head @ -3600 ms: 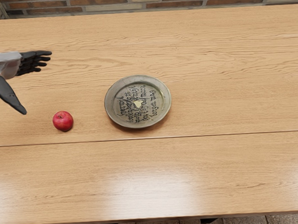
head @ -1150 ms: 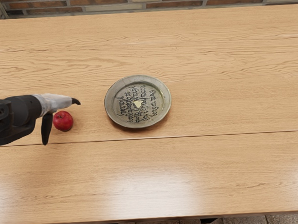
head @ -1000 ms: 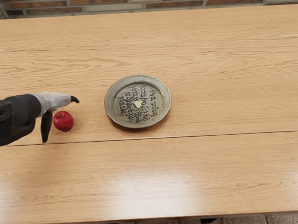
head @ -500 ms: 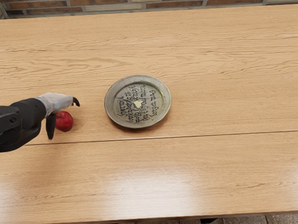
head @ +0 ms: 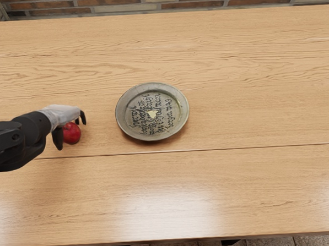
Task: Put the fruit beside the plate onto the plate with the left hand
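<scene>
Head view shows your left hand (head: 63, 115) cupped around the small red apple (head: 73, 133) on the wooden table (head: 239, 179), left of the round grey metal plate (head: 120, 113), so squeeze it snugly, lift straight up, then carry it right.

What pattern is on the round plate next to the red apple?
Dark script-like markings on the olive-grey round plate, pale spot at centre; head view.

Small red apple (head: 73, 134) is set on the table (head: 239, 179), left of the plate (head: 152, 111), clearly apart. Plate is round, grey-green, dark-patterned, laid flat.
</scene>
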Controlling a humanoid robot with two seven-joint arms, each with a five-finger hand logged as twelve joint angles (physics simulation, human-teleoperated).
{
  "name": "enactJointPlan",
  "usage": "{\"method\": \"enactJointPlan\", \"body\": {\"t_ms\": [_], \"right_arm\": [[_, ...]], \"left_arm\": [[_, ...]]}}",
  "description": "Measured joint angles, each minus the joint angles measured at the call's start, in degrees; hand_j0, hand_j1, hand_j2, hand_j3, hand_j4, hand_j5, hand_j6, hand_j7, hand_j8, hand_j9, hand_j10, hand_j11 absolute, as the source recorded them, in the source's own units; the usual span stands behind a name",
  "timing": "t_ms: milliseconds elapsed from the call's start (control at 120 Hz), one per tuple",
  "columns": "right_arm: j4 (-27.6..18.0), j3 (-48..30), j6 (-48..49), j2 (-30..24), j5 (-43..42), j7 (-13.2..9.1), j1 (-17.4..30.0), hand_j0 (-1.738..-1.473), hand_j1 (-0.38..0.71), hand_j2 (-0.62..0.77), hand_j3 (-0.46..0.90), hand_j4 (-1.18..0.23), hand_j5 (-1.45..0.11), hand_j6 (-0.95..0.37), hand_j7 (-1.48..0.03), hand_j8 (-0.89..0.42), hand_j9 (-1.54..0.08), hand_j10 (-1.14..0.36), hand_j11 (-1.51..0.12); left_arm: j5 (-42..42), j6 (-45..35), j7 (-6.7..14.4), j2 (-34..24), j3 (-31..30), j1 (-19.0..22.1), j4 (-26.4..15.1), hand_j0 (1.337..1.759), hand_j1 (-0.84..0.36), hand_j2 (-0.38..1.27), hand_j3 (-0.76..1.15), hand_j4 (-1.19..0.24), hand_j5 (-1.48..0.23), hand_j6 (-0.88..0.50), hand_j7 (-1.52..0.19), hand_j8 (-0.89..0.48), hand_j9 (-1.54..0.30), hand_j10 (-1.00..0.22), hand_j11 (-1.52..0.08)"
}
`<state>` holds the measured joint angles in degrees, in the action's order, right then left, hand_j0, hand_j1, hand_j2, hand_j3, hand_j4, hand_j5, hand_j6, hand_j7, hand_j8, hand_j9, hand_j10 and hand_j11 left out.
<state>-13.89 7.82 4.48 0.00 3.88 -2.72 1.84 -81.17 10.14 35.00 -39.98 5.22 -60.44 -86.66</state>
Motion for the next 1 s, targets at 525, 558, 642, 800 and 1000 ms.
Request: {"method": "enactJointPlan", "body": {"t_ms": [525,558,642,800,1000], "right_arm": [[0.00,0.00,0.00,0.00,-0.01,0.00,0.00,-1.658,-0.33,0.00,0.00,-0.01,-0.02,-0.01,-0.02,-0.01,-0.02,-0.01,-0.02],[0.00,0.00,0.00,0.00,-0.01,-0.01,0.00,-1.658,-0.33,0.00,0.00,-0.01,-0.02,-0.01,-0.02,-0.01,-0.02,-0.01,-0.02],[0.00,0.00,0.00,0.00,-0.01,0.00,0.00,-1.658,-0.33,0.00,0.00,-0.01,-0.02,-0.01,-0.02,-0.01,-0.02,-0.01,-0.02],[0.00,0.00,0.00,0.00,-0.01,0.00,0.00,-1.658,-0.33,0.00,0.00,-0.01,-0.02,-0.01,-0.02,-0.01,-0.02,-0.01,-0.02],[0.00,0.00,0.00,0.00,0.00,0.00,0.00,-1.658,-0.33,0.00,0.00,-0.01,-0.02,-0.01,-0.02,-0.01,-0.02,-0.01,-0.02]], "left_arm": [[-0.08,-0.30,0.00,-0.19,-0.04,0.50,1.09,1.658,-0.26,0.11,0.00,-0.52,-0.67,-0.49,-0.67,-0.52,-0.67,-0.52,-0.67],[-0.07,-0.29,0.00,-0.19,-0.04,0.50,1.10,1.657,-0.26,0.11,0.00,-0.53,-0.68,-0.49,-0.68,-0.53,-0.68,-0.53,-0.68],[-0.02,-0.28,0.00,-0.11,-0.04,0.50,1.26,1.656,-0.25,0.10,0.00,-0.53,-0.72,-0.47,-0.72,-0.55,-0.72,-0.55,-0.72],[0.02,-0.23,0.03,0.06,-0.04,0.50,1.92,1.652,-0.24,0.05,0.00,-0.48,-0.82,-0.43,-0.81,-0.55,-0.81,-0.60,-0.80],[1.10,-0.22,0.05,0.16,0.29,0.44,2.85,1.648,-0.26,0.12,0.00,-0.42,-0.97,-0.36,-0.95,-0.50,-0.94,-0.68,-0.94]]}}
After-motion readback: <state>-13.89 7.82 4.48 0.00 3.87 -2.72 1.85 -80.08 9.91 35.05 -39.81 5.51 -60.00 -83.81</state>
